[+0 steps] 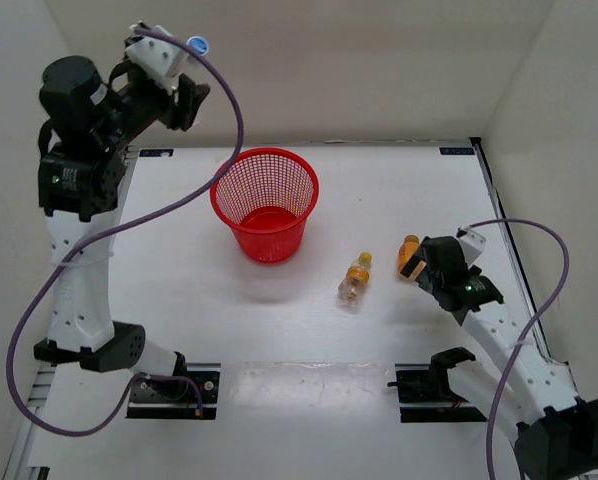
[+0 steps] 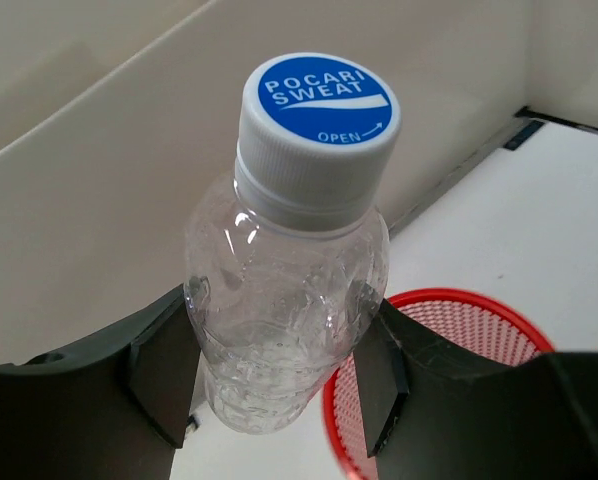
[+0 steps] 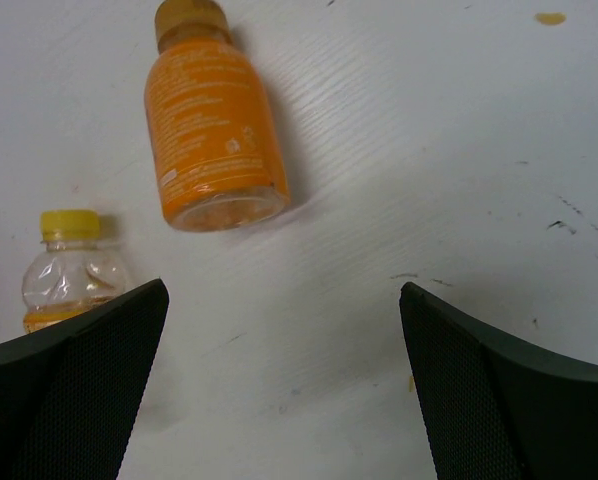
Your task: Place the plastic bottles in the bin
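My left gripper (image 1: 191, 88) is raised high at the back left, beside and above the bin, and is shut on a clear plastic bottle (image 2: 289, 280) with a blue-and-white cap (image 1: 196, 44). The red mesh bin (image 1: 269, 235) stands upright at mid-table; its rim (image 2: 459, 298) shows below and to the right of the held bottle. An orange-filled bottle (image 3: 209, 120) lies on its side just ahead of my open right gripper (image 3: 279, 330), which hovers low with nothing between its fingers. A clear bottle with a yellow cap (image 1: 355, 280) lies to the left of it.
White walls (image 1: 379, 60) close in the table at the back and on both sides. A purple cable (image 1: 229, 110) loops from the left arm past the bin's back left. The right arm's cable (image 1: 559, 270) arcs near the right edge.
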Robot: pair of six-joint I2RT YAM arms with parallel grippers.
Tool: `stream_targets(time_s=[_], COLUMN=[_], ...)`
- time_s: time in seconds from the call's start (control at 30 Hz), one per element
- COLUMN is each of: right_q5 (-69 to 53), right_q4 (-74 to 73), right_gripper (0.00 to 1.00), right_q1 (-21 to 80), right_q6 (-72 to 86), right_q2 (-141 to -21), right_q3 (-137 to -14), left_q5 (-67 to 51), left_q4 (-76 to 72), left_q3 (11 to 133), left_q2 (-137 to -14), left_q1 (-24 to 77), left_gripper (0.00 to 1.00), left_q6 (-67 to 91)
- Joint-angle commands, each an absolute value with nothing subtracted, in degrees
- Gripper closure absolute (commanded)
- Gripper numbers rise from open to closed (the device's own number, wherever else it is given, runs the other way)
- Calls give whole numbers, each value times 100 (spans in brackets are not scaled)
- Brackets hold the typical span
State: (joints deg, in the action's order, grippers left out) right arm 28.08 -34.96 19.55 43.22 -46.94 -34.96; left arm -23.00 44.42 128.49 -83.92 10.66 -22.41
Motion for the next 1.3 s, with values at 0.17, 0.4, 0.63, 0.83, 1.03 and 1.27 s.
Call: stream_targets(time_s=[0.17, 0.4, 0.63, 0.83, 1.03, 1.27], right_q5=[1277, 1362, 1337, 1081, 748, 510], right_q4=[-3507, -3507, -3507, -3849, -4052, -3999], right_gripper=[0, 0, 0, 0, 0, 0], right_q1=[1802, 1696, 1345, 1169, 932, 826], right_q6=[4052, 4157, 3534, 2787, 2532, 2479], right_q2=[-5879, -6116, -7038, -7890, -8927, -9763], right_q3=[-4183, -4456, -5000, -5975, -6609, -6671], left_q5=[-1311, -844, -1036, -554, -142, 877], left_q4=[4386, 4438, 5009, 5589, 5590, 5397], left_q3=[12447, 11129, 10600, 10713, 11205, 11689], left_q2=[-9456, -9510, -9615, -9958, -9958, -9038], left_q1=[2836, 3085, 3023, 3146, 3146, 3146], left_gripper=[64, 62, 48, 0, 0, 0], left_q6=[-2381, -2461, -2347, -2180, -2180, -2460])
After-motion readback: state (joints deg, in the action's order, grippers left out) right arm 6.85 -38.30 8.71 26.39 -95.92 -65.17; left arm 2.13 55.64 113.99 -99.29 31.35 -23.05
